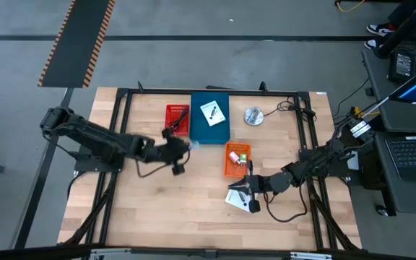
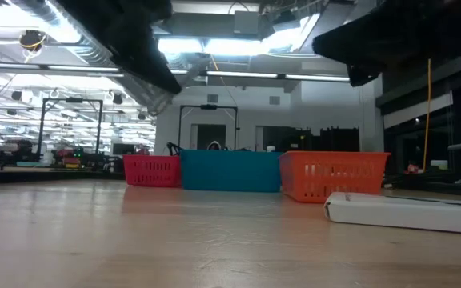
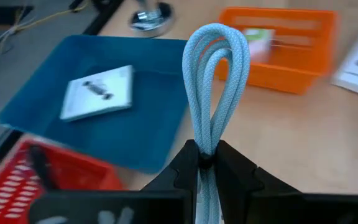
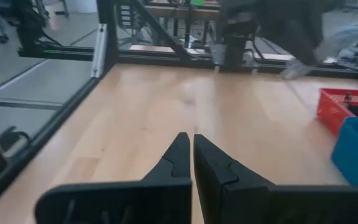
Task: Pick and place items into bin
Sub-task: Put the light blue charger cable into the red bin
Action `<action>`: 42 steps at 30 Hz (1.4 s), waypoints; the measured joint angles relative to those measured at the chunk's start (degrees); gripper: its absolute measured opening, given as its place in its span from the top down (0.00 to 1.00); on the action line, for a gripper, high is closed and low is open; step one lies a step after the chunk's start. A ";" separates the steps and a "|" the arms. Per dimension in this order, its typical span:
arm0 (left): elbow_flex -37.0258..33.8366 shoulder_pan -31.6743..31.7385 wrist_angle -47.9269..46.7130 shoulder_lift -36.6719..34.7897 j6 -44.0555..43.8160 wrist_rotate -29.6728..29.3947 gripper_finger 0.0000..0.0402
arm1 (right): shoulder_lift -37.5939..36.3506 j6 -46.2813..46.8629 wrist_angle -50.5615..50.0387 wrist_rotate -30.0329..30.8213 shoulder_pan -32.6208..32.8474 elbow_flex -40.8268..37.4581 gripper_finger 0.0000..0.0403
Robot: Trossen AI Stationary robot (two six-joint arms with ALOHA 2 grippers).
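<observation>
My left gripper [image 3: 202, 163] [image 1: 186, 146] is shut on a bundled light-blue cable [image 3: 214, 81] [image 1: 193, 144]. It hovers just near the blue bin's [image 3: 142, 124] [image 1: 209, 128] near-left corner. A white card [image 3: 98, 93] lies flat in that bin. The red bin [image 3: 55, 177] [image 1: 178, 119] holds a black cable [image 3: 39, 165]. The orange bin [image 1: 231, 167] holds a green piece [image 1: 238, 149] and a pink block [image 1: 241, 157]. My right gripper [image 4: 193, 146] [image 1: 238, 186] is shut and holds nothing. It hangs by a second white card [image 1: 243, 202] [image 2: 406, 212] lying flat on the table. My left gripper pinches the cable bundle between its two fingers, just below the looped end [image 3: 204, 152], with several strands together. The loop [image 3: 219, 43] sticks out beyond the fingertips toward the blue bin. The rest runs back between the fingers, out of sight. The cable is lifted clear of the table.
A round silver disc [image 1: 253, 115] [image 3: 151, 15] sits past the blue bin, toward the far right. The red and blue bins stand side by side at the table's far edge, the orange bin nearer, off the blue bin's near-right corner. A black frame [image 1: 125, 130] rims the table. Bare wood lies at the near left [image 1: 157, 209].
</observation>
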 joint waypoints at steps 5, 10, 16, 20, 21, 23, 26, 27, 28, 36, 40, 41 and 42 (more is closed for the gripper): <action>0.00 9.56 -0.44 -0.60 2.73 0.92 0.93 | 0.00 -1.46 -0.03 0.00 -2.40 0.00 0.99; 0.00 19.25 -0.82 -0.60 2.74 3.87 0.93 | 0.00 -1.46 -0.37 0.00 -4.22 0.00 0.99; 0.00 28.48 -0.79 -0.60 4.14 8.75 0.93 | 0.00 -2.59 -1.15 -0.02 -6.12 0.00 0.99; 0.00 32.59 -0.79 -0.60 5.71 11.07 0.93 | 0.00 -4.52 -1.33 -0.02 -7.37 0.00 0.99; 0.00 33.40 -0.80 -0.59 5.72 11.54 0.93 | 0.00 -4.52 -1.31 -0.02 -7.71 0.00 0.99; 0.00 34.87 -0.84 -0.57 5.73 12.60 0.93 | 0.00 -4.49 -1.33 -0.02 -8.16 0.00 0.99; 0.00 36.41 -0.79 -0.04 5.73 14.48 0.93 | 0.00 -4.38 -1.59 -0.02 -8.31 0.00 0.99; 0.00 36.72 -0.86 0.46 5.75 14.51 0.93 | 0.00 -4.36 -1.82 -0.03 -8.31 0.00 0.99; 0.00 37.06 -0.89 1.10 5.75 14.44 0.93 | 0.00 -4.33 -1.96 -0.04 -8.31 0.00 0.99; 0.00 38.25 0.08 8.23 5.23 14.28 0.93 | 0.00 -2.53 -2.23 -0.07 -8.31 0.00 0.99; 0.00 38.23 0.47 10.29 4.29 14.47 0.90 | 0.00 -1.74 -2.25 -0.09 -8.29 0.00 0.99; 0.00 38.23 0.43 10.66 3.79 14.43 0.89 | 0.00 -1.18 -2.30 -0.09 -8.29 0.00 0.99; 0.00 38.23 0.43 10.93 3.64 14.43 0.87 | 0.00 -0.92 -2.39 -0.09 -8.29 0.00 0.99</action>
